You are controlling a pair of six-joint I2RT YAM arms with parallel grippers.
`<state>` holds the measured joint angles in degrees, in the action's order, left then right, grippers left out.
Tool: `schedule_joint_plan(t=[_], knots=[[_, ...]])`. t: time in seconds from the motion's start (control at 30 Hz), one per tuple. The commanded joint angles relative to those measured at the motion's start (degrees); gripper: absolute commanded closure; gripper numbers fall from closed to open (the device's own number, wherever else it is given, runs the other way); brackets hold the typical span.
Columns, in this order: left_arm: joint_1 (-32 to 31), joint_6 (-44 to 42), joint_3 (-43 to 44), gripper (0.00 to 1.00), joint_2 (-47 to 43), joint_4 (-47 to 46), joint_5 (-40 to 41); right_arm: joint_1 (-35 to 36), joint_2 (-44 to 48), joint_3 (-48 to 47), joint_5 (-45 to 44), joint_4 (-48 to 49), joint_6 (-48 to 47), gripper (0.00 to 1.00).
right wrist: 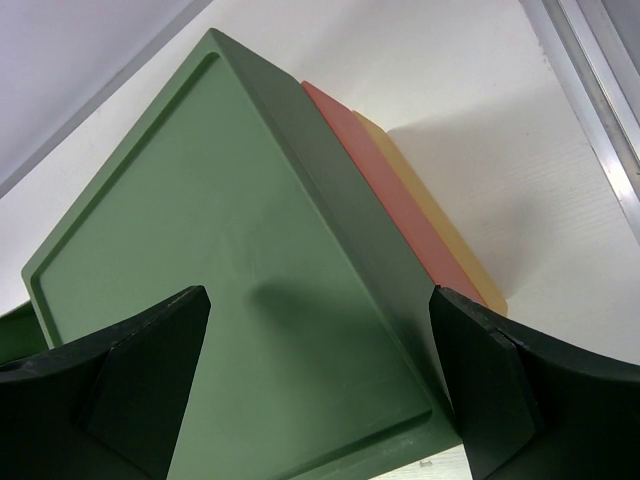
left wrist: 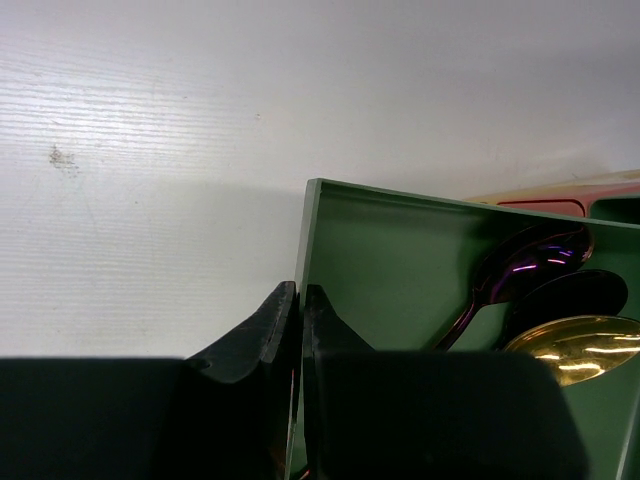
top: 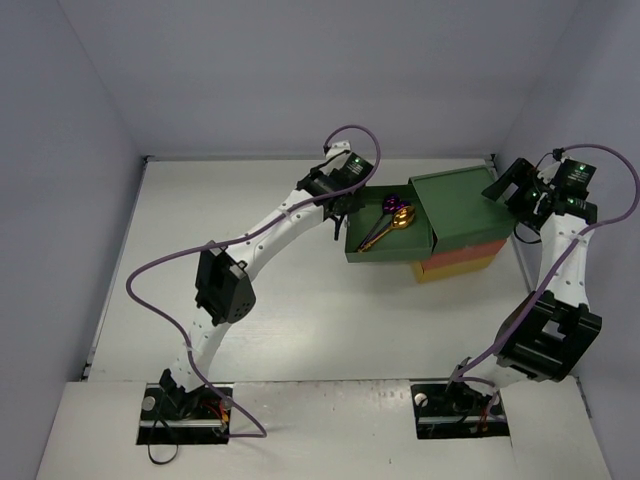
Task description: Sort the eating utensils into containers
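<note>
Well above the white tabletop [top: 300,300], my left fingers [left wrist: 290,312] pinching the end wall of the slid-out green drawer [left wrist: 400,255], purple spoon [left wrist: 530,262], dark spoon [left wrist: 578,296] and gold spoon [left wrist: 580,345] lying inside, beyond it my right fingers [top: 520,192] spread wide over the green block top [right wrist: 250,250], red-orange drawer [top: 455,255] and yellow drawer [top: 450,272] stacked beneath.

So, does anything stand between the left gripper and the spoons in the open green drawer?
Only the end wall of the green drawer. The left gripper has its jaws shut on that wall's rim; the purple spoon, dark spoon and gold spoon lie just beyond, inside. Nothing else visible is between them.
</note>
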<state>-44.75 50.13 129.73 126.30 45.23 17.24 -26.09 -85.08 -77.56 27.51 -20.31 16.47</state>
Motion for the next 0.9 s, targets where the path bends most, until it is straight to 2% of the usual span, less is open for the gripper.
schedule_joint_plan(t=[0.0, 0.87], knots=[[1.07, 4.01, 1.90, 1.00, -7.42, -5.36, 3.58, 0.71, 2.21, 0.63, 4.37, 2.88, 0.89, 0.12], [-1.40, 0.58, 12.49, 1.00, -4.65, -1.29, 3.41, 5.71, 9.49, 5.06, 4.47, 3.97, 4.98, 0.18]])
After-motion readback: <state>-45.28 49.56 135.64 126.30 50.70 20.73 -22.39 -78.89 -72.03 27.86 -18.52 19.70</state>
